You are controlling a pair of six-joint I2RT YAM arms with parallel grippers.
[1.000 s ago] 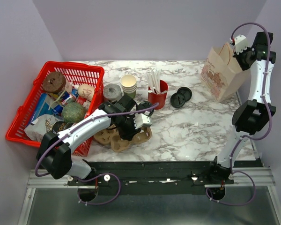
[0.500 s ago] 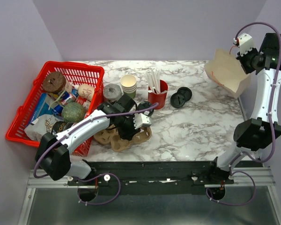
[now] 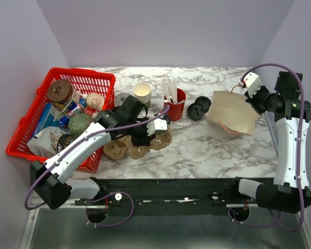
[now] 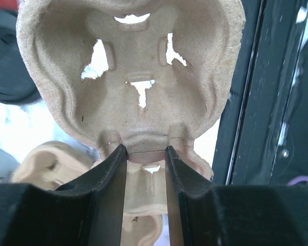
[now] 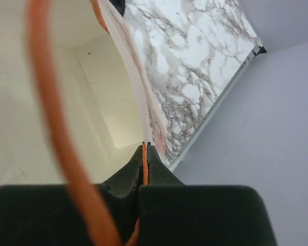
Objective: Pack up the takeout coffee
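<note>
The olive-green coffee cup does not show clearly; in the top view my left gripper (image 3: 149, 134) covers the spot where it could stand. That gripper (image 4: 146, 151) is shut on the middle ridge of a tan pulp cup carrier (image 4: 143, 61), held tilted above the table (image 3: 197, 145); the carrier also shows in the top view (image 3: 140, 149). My right gripper (image 3: 244, 93) is shut on the orange handle (image 5: 51, 102) of a cream paper bag (image 3: 232, 113). It holds the bag tilted above the table's right side. In the right wrist view the jaws (image 5: 145, 148) pinch the handle against the bag's rim.
A red basket (image 3: 101, 79) of groceries stands at the left. Stacked lidless paper cups (image 3: 142, 92), a red cup of white straws (image 3: 174, 104) and two black lids (image 3: 199, 107) are at the back middle. Another pulp carrier (image 4: 51, 164) lies under the held one.
My right arm swung the paper bag from the back right corner down and left, and it now hangs tilted over the table. My left arm shifted slightly back with the carrier.
</note>
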